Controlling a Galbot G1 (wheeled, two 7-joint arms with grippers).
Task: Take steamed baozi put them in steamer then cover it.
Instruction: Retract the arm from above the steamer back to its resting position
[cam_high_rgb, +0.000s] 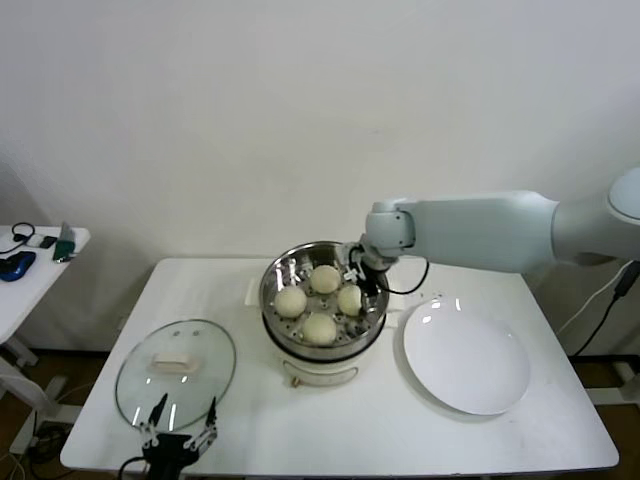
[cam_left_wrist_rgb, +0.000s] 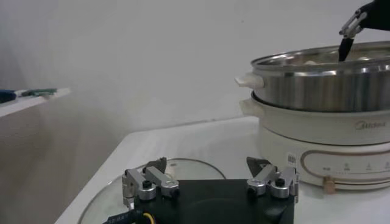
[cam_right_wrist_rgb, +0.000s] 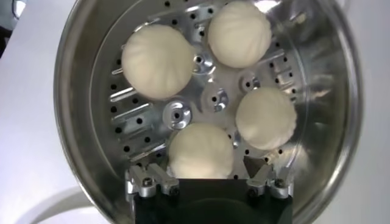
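Nearest, at the table's near-left edge: left gripper (cam_high_rgb: 179, 437), fingers spread, empty, over round clear glass cover (cam_high_rgb: 176, 373). Centre: shiny round stainless-steel steamer (cam_high_rgb: 322, 300) holding four cream-white steamed baozi (cam_right_wrist_rgb: 201, 152). Above its far-right rim: right gripper (cam_right_wrist_rgb: 208, 179), jaws apart, gripping nothing. Right: flat white plate (cam_high_rgb: 466, 361).

— Where are the buns?
— All four steamed baozi (cam_high_rgb: 319, 328) sit inside the steamer (cam_high_rgb: 275, 300), on its tray, near the middle of the white desk (cam_high_rgb: 250, 425).
— And the arms?
— The right pincer (cam_high_rgb: 362, 274) hangs over the steamer's far right rim, just beside one bun, fingers spread. The left pincer (cam_high_rgb: 180, 435) is low at the desk's near edge, open, just by the cover (cam_high_rgb: 175, 373).
— Anything else?
— The cover lies flat left of the steamer; a white plate (cam_high_rgb: 466, 362) lies right of it.
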